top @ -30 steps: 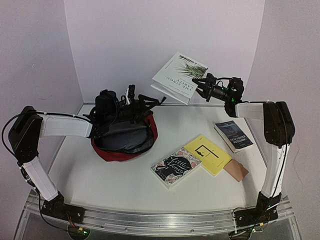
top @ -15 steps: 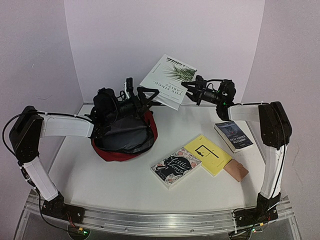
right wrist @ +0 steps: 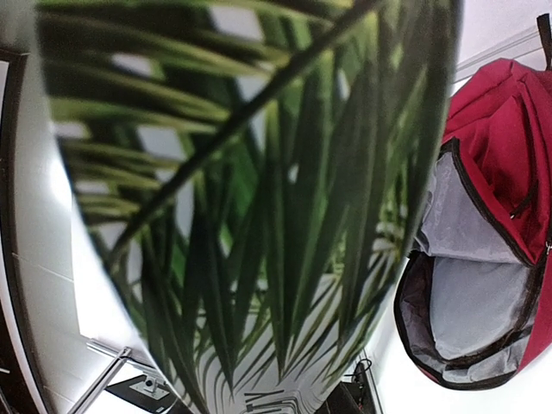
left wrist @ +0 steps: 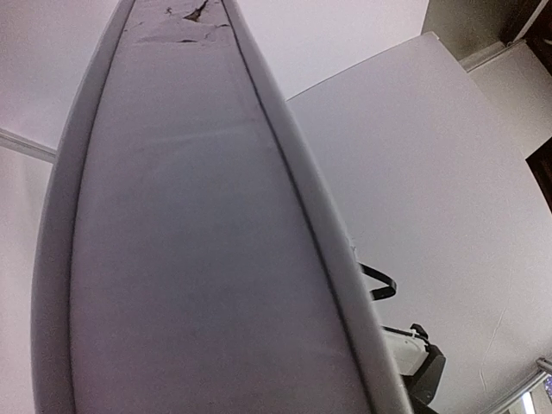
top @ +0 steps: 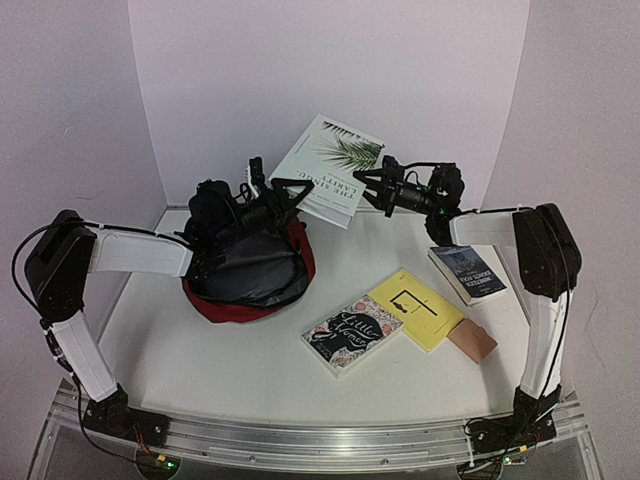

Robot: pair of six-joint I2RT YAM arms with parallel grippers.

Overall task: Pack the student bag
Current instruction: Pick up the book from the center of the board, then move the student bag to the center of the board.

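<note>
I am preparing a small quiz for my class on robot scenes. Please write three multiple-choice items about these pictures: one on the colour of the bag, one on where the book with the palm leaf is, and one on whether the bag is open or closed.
1. What colour is the outside of the student bag?
A. blue
B. green
C. dark red

2. Where is the palm-leaf book?
A. lying flat, untouched
B. up in the air, held by the right gripper
C. deep inside the bag

3. In what state is the bag's main compartment?
A. open
B. zipped shut
C. folded flat

Key:
1 C, because the outer fabric is dark red.
2 B, because the right gripper is clamped on the book's edge and the book is raised beside the bag.
3 A, because the grey lining shows through the gaping mouth.
</note>
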